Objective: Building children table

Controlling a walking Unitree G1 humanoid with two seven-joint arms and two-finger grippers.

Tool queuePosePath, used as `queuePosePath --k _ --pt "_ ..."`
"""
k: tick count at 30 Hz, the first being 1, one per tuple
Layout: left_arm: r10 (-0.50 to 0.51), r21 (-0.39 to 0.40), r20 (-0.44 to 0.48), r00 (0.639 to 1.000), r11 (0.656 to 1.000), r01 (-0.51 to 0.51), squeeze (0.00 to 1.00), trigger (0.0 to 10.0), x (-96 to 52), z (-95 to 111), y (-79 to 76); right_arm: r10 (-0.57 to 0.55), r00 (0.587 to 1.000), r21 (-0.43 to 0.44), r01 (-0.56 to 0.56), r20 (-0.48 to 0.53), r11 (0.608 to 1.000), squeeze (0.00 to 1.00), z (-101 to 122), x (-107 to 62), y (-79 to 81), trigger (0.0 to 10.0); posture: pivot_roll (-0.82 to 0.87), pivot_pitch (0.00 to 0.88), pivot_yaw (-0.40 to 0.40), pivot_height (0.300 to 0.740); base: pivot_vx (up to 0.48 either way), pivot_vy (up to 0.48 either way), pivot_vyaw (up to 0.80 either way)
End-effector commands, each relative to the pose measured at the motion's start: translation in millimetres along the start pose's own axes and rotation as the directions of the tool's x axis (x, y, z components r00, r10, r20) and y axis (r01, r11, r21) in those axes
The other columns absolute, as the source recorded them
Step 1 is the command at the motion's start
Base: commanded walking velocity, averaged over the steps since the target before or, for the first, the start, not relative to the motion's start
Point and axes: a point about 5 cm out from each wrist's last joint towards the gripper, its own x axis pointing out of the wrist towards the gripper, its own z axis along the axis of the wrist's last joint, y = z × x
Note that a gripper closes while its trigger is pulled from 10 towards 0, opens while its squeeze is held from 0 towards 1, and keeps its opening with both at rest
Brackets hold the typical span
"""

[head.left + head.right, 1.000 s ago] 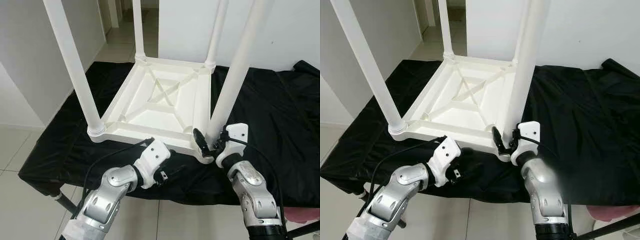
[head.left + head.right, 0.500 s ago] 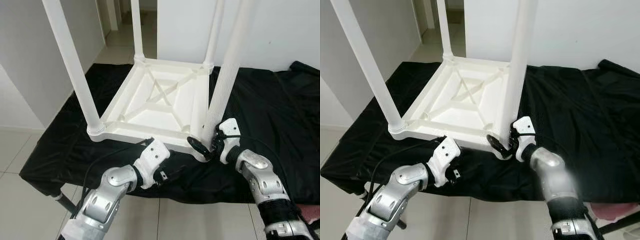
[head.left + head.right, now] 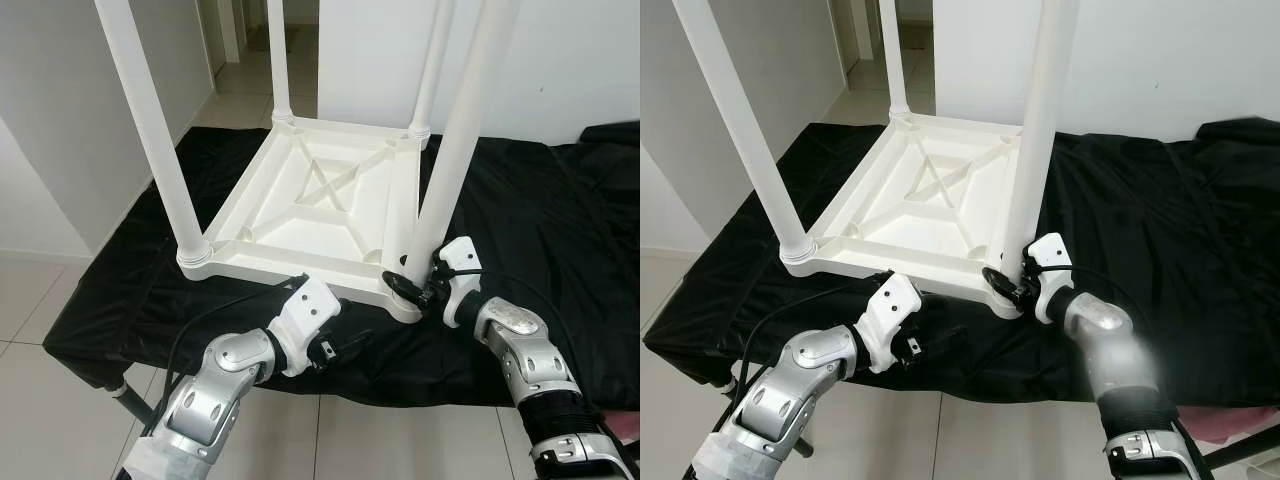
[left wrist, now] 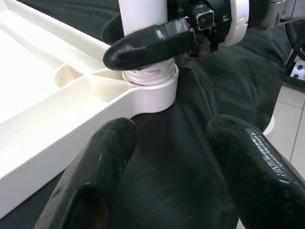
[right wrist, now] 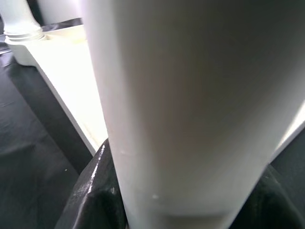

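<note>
I see the white children's table [image 3: 320, 205] lying upside down on the black-draped worktop [image 3: 540, 210], legs up. My right hand [image 3: 412, 290] grips the near-right leg [image 3: 455, 160] at its base socket. My left hand [image 4: 167, 157] hovers open just before that same corner, touching nothing
</note>
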Motion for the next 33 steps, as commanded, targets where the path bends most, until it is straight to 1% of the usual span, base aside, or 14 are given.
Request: queuePosePath --k 1,4,6,9,10,17,19,22,24,25,27,28,31,33 --pt "0.029 0.000 -0.007 1.000 1.000 -0.029 0.00 10.0 -0.1 -2.5 -0.6 -0.029 1.000 0.023 0.029 -0.007 0.999 0.00 -6.7 -1.5 1.8 10.0 0.00 0.000 0.020 0.740 0.000 0.000 0.00" --pt "0.030 0.001 -0.010 1.000 1.000 -0.030 0.00 10.0 -0.6 -3.5 -0.5 -0.059 0.998 0.022 0.059 -0.001 0.998 0.00 -6.6 -1.5 1.0 10.0 -0.01 0.000 0.018 0.740 0.000 0.000 0.00" --pt "0.034 0.004 -0.015 0.999 0.999 -0.034 0.00 10.0 -2.7 -4.6 1.5 -0.145 0.989 0.029 0.145 0.008 0.989 0.00 -5.0 0.3 0.7 10.0 -0.01 0.000 0.020 0.740 0.000 0.000 0.00" --pt "0.036 0.005 -0.017 0.999 0.999 -0.036 0.00 10.0 -3.7 -5.0 2.3 -0.186 0.983 0.031 0.186 0.009 0.982 0.00 -4.8 0.9 1.5 10.0 -0.01 0.000 0.020 0.740 0.000 0.000 0.00" --pt "0.039 0.005 -0.019 0.999 0.999 -0.039 0.00 10.0 -4.1 -5.4 3.0 -0.237 0.971 0.032 0.237 0.003 0.971 0.00 -5.7 1.9 3.2 10.0 -0.01 0.000 0.020 0.740 0.000 0.000 0.00" --pt "0.034 0.002 -0.017 0.999 0.999 -0.034 0.00 10.0 -2.9 -5.2 0.8 -0.336 0.942 0.047 0.337 -0.022 0.940 0.00 -7.5 4.2 13.8 10.0 -0.01 0.011 0.024 0.740 0.000 0.000 0.00" --pt "0.033 -0.002 -0.016 0.999 0.999 -0.033 0.00 10.0 -2.7 -5.3 0.1 -0.439 0.897 0.095 0.442 -0.054 0.892 0.00 -9.3 5.6 23.8 10.0 -0.01 0.008 0.028 0.740 0.000 0.000 0.00" --pt "0.032 -0.003 -0.016 0.999 0.999 -0.032 0.00 10.0 -2.6 -5.4 -0.1 -0.474 0.878 0.113 0.479 -0.071 0.871 0.00 -10.4 5.7 27.1 10.0 -0.01 0.008 0.028 0.740 0.000 0.000 0.00" --pt "0.028 -0.002 -0.017 0.999 1.000 -0.028 0.00 10.0 -2.5 -5.5 -0.8 -0.575 0.812 0.171 0.583 -0.100 0.794 0.00 -11.9 5.0 34.8 10.0 -0.01 0.010 0.028 0.740 0.000 0.000 0.00" --pt "0.028 -0.002 -0.017 0.999 1.000 -0.028 0.00 10.0 -2.5 -5.5 -0.8 -0.575 0.812 0.171 0.583 -0.100 0.794 0.00 -11.9 5.0 34.8 10.0 -0.01 0.010 0.028 0.740 0.000 0.000 0.00" --pt "0.027 0.000 -0.018 0.999 1.000 -0.027 0.00 10.0 -2.7 -5.4 -0.7 -0.652 0.749 0.197 0.661 -0.118 0.724 0.00 -12.1 4.9 44.7 10.0 -0.01 0.007 0.031 0.740 0.000 0.000 0.00" --pt "0.027 0.000 -0.018 0.999 1.000 -0.027 0.00 10.0 -2.7 -5.4 -0.7 -0.652 0.749 0.197 0.661 -0.118 0.724 0.00 -12.1 4.9 44.7 10.0 -0.01 0.007 0.031 0.740 0.000 0.000 0.00" --pt "0.027 0.004 -0.018 0.999 1.000 -0.027 0.00 10.0 -3.0 -5.3 -0.2 -0.701 0.700 0.235 0.711 -0.138 0.663 0.00 -11.6 10.7 66.7 10.0 -0.01 0.002 0.026 0.740 0.000 0.000 0.00" --pt "0.027 0.004 -0.018 0.999 1.000 -0.027 0.00 10.0 -3.0 -5.4 -0.3 -0.687 0.714 0.242 0.696 -0.137 0.675 0.00 -10.7 13.8 71.6 10.0 -0.01 0.002 0.026 0.740 0.000 0.000 0.00"
